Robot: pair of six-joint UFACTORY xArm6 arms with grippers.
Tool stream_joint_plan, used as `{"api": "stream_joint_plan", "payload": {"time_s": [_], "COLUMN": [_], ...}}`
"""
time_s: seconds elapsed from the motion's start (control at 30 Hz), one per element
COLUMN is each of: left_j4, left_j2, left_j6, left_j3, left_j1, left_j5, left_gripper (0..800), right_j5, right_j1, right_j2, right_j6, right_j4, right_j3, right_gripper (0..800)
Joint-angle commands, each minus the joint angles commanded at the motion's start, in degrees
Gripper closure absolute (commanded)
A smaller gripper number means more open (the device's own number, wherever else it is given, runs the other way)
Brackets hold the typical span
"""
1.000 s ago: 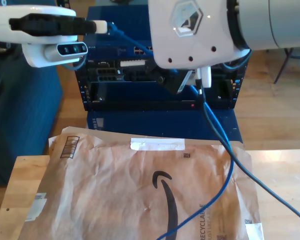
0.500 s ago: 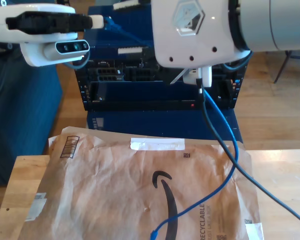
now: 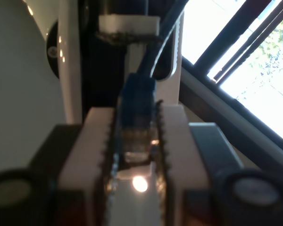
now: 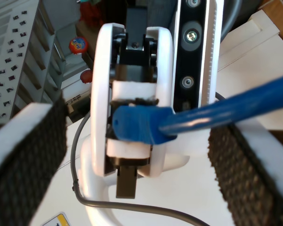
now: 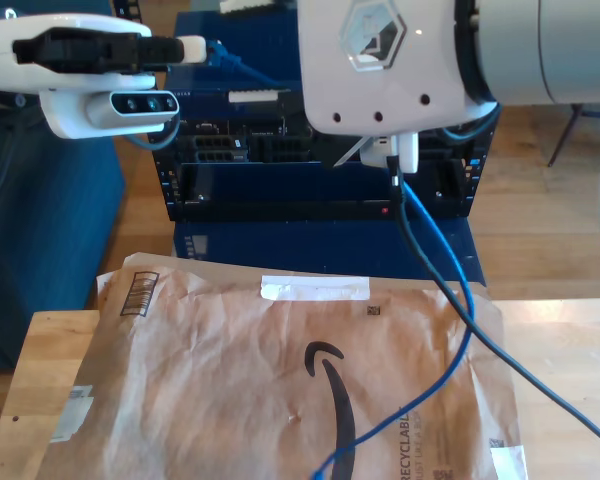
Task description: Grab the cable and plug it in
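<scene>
Now my first gripper [image 5: 202, 48] sits a touch higher against the server rack [image 5: 230, 180] than a second ago, up by the rack's top edge on the exterior view's left. It is clamped on one plug [image 3: 137, 101] of the cable [image 5: 460, 300], the blue boot pinched between the toothed white pads [image 3: 96, 141].

My second gripper [image 4: 137, 165] has its black pads wide apart. The cable runs from the plug [image 4: 146, 125] out between them, close to one pad; I cannot tell if it touches. So the first gripper alone has the plug.

Changes against the earlier frames:
- The dark gripper part that showed below the second arm [image 5: 380, 60], in front of the rack, is now hidden behind the housing.
- The stretch of cable between first gripper and second arm crosses higher on the rack's face.
- The hanging run bows out more below the rack.
- Its loose tail has shifted a little on the paper envelope [image 5: 210, 380] in front of the rack.

Judgement: grab is done and the plug is raised clear of the rack. Insertion is not yet done; the plug needs lining up with a port on the rack's front.
</scene>
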Motion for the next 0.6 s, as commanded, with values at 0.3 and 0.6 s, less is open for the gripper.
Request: {"api": "stream_joint_plan", "payload": {"time_s": [0.3,0.6], "left_j4": [0.0,0.0], "left_j2": [0.2,0.4], "left_j6": [0.0,0.1], "left_j3": [0.0,-0.2], "left_j1": [0.0,-0.1], "left_j5": [0.8,1.3], "left_gripper": [787,787], "right_j5": [-0.1,-0.2], "right_j1": [0.0,0.6], "right_j2": [0.0,0.2], "right_j6": [0.0,0.2], "right_j4": [0.1,0.1], "right_j3": [0.4,0.4], "right_gripper": [437,527]}}
